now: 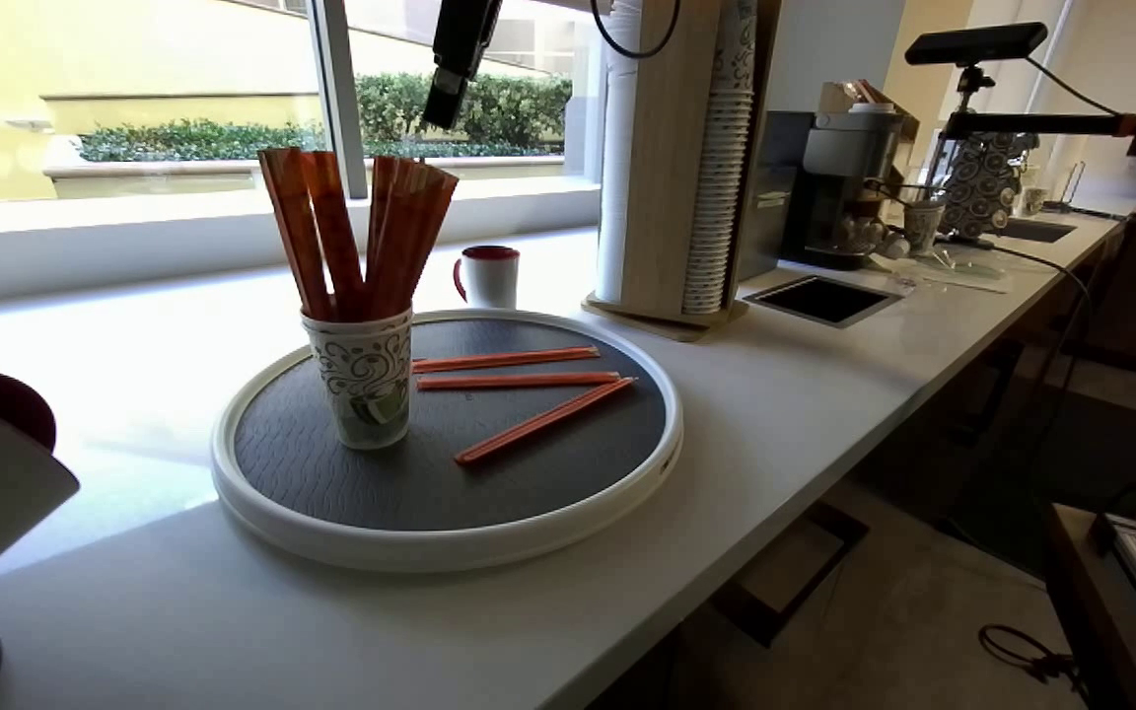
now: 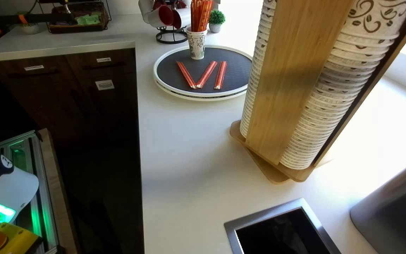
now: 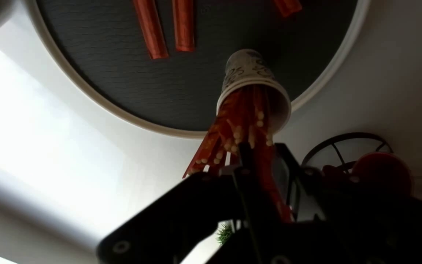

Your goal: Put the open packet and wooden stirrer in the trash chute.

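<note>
Three flat red-orange packets (image 1: 543, 422) lie on the round dark tray (image 1: 371, 493), with pale wooden stirrer tips (image 2: 193, 86) at one end. More packets (image 1: 405, 232) stand fanned in a patterned paper cup (image 1: 366, 380). Which packet is the open one I cannot tell. Over the cup hangs my gripper (image 3: 263, 148), its fingertips a little above the packet tops in an exterior view. A narrow gap separates the fingers in the wrist view; red shows through it, and the right pad (image 3: 282, 171) is bare. A square trash chute (image 2: 266, 215) opens in the counter.
A tall wooden dispenser (image 2: 294, 70) with stacked paper cups stands between tray and chute. Behind the tray is a white mug (image 1: 491, 278) with a red inside. A mug rack (image 2: 172, 37) and a small plant (image 2: 217, 20) stand near the cup of packets.
</note>
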Robot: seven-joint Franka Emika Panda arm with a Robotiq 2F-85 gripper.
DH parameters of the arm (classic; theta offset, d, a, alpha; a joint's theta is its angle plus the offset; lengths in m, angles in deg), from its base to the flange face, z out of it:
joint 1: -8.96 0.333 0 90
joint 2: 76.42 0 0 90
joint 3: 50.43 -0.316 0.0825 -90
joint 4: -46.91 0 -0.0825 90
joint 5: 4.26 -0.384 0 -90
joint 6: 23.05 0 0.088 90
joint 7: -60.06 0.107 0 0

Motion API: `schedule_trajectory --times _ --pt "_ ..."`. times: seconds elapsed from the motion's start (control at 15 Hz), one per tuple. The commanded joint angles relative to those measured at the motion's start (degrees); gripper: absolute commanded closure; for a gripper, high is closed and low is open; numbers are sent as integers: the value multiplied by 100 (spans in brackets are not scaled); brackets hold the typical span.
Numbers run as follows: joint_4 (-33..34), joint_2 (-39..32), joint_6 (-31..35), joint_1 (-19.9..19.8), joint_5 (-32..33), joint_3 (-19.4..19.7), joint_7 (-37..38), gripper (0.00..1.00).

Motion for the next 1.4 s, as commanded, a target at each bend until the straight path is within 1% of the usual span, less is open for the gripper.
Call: schedule_trajectory --times 0.0,0.07,0.27,0.4,0.67,0.73,0.8,0.87,0.93,1.0,1.07,1.13,1.33 --pt "228 -177 -142 -111 -84 -107 -150 91" --pt "234 -195 -116 -120 -73 -114 -167 97" --pt "269 -256 -94 -149 -56 -131 -225 100" --pt "296 -294 -89 -163 -58 -144 -257 100" --pt "356 -369 -99 -187 -113 -184 -360 93" --pt "361 -382 -102 -192 -120 -195 -375 93" --pt "367 -392 -103 -195 -129 -206 -389 90" --pt "375 -404 -93 -195 -134 -214 -406 91" --pt "384 -414 -89 -192 -129 -219 -418 88" --pt "398 -427 -92 -194 -136 -226 -442 90" --pt "416 -441 -92 -193 -131 -230 -451 89" --pt "433 -453 -97 -193 -134 -236 -457 91" --pt "493 -501 -101 -195 -130 -249 -473 90"
